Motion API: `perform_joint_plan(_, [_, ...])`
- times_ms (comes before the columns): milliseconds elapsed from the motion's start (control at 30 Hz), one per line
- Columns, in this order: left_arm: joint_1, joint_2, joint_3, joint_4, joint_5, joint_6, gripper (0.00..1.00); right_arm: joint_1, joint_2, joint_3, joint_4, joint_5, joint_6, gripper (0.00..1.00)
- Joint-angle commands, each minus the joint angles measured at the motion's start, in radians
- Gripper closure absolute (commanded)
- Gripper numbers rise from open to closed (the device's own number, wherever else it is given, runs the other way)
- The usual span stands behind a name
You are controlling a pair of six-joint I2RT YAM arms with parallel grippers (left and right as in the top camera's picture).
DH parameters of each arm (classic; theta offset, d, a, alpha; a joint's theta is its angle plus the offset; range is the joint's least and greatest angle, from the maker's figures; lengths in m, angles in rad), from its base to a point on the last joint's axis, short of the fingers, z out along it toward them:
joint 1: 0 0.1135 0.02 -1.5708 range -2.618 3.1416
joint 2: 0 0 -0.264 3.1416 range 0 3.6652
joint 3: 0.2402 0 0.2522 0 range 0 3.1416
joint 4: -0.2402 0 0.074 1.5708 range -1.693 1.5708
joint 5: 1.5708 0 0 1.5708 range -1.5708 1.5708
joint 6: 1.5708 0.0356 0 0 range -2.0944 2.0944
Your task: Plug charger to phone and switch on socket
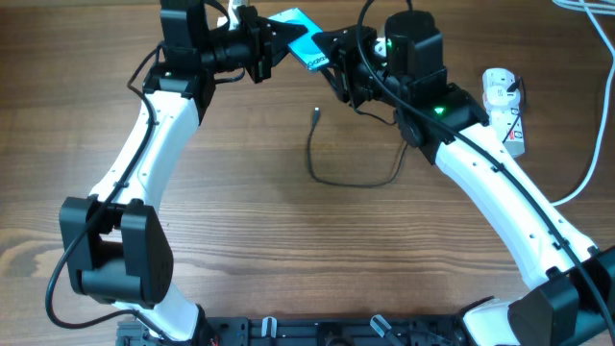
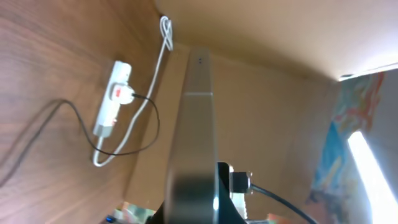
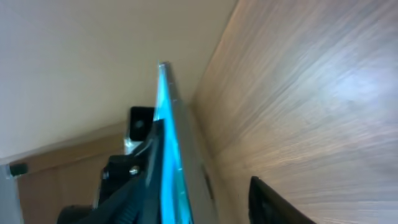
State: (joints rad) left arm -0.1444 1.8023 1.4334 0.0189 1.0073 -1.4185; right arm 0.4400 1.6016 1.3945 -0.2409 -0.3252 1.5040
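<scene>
The phone, teal screen, is held tilted above the back of the table between both grippers. My left gripper is shut on its left end; in the left wrist view the phone shows edge-on, rising from my jaws. My right gripper is open around its right end; in the right wrist view one finger lies against the phone and the other stands apart. The charger lies loose on the table, its connector free. The socket lies at the right, also seen in the left wrist view.
A thick white cord runs from the socket along the right edge. The black charger cable runs from a plug in the socket. A wall stands behind the table.
</scene>
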Motion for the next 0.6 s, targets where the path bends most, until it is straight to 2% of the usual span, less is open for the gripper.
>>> perform_joint_plan(0, [-0.004, -0.024, 0.007, -0.070, 0.002, 0.330, 0.96, 0.006, -0.014, 0.002, -0.035, 0.084, -0.183, 0.41])
perform_joint_plan(33, [-0.004, -0.024, 0.007, -0.121, 0.001, 0.417, 0.96, 0.006, -0.014, 0.002, -0.048, 0.102, -0.261, 0.37])
perform_joint_plan(167, [0.012, -0.022, 0.007, -0.359, -0.067, 0.644, 0.96, 0.006, -0.014, 0.002, -0.148, 0.120, -0.612, 0.21])
perform_joint_plan(200, [0.028, -0.022, 0.007, -0.402, -0.079, 0.702, 0.96, 0.006, -0.014, 0.002, -0.198, 0.130, -0.688, 0.20])
perform_joint_plan(367, [0.156, -0.022, 0.007, -0.474, -0.085, 0.735, 0.96, 0.005, -0.014, 0.002, -0.309, 0.146, -0.935, 0.19])
perform_joint_plan(433, [0.202, -0.022, 0.007, -0.473, -0.085, 0.735, 0.96, 0.003, -0.014, 0.002, -0.346, 0.146, -0.990, 0.19])
perform_joint_plan(567, [0.264, -0.022, 0.007, -0.473, -0.085, 0.730, 0.96, 0.001, 0.014, 0.013, -0.356, 0.129, -1.025, 0.27])
